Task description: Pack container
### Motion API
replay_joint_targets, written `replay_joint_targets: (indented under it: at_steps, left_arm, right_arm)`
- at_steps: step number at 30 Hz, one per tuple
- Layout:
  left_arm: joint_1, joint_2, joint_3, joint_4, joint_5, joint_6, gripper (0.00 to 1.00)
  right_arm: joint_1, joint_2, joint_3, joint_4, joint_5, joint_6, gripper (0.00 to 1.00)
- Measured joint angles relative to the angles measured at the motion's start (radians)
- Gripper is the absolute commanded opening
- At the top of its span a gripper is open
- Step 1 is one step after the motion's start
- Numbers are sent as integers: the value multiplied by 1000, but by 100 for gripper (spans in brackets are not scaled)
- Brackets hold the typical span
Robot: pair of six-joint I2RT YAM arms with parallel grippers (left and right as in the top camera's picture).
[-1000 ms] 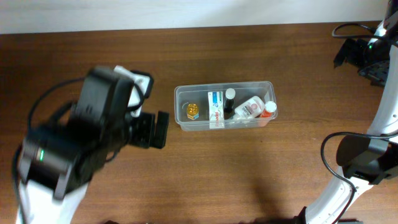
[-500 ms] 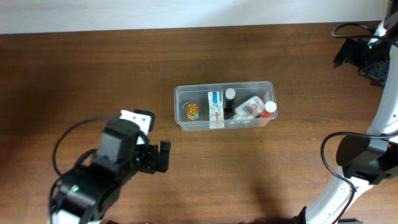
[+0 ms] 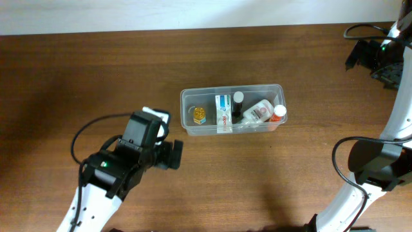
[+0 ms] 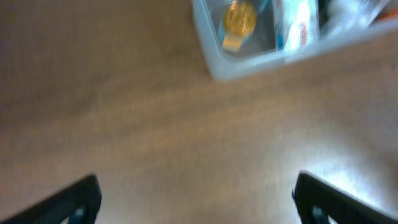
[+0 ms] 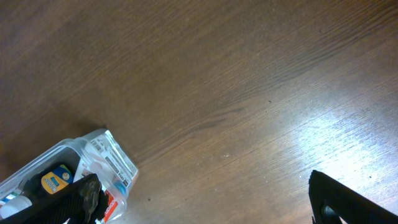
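Note:
The clear container [image 3: 185,103] lies at the table's centre. It holds a small yellow item [image 3: 198,115], a blue-and-white box [image 3: 223,111], a white-capped dark bottle [image 3: 237,106], a white bottle and an orange-red bottle with a white cap. My left gripper [image 3: 176,154] hovers open over bare wood in front of the container's left end. In the blurred left wrist view the left gripper [image 4: 199,208] holds nothing, and the container [image 4: 211,59] sits at the top. My right gripper [image 3: 358,57] is open at the far right. In its wrist view the right gripper [image 5: 205,214] is empty, with the container [image 5: 93,140] at the lower left.
Brown wooden table [image 3: 96,77] all round, with a pale wall strip along the far edge. The right arm's base and black cable [image 3: 360,161] stand at the right edge. The left arm's body [image 3: 109,174] fills the front left.
The left arm has dropped from high near the camera, almost straight down, its open gripper now in front of the container's left end. The right arm has not moved.

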Motion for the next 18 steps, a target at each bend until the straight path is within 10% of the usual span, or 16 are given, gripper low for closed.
replay_joint_targets:
  at_steps: [11,18]
  left_arm:
    - [0,-18,-129,177,43,153,99]
    - [0,-200,-539,690,47,179,99]
  right_arm:
    - [0,0,0,0,0,0,98]
    - [0,0,0,0,0,0,98]
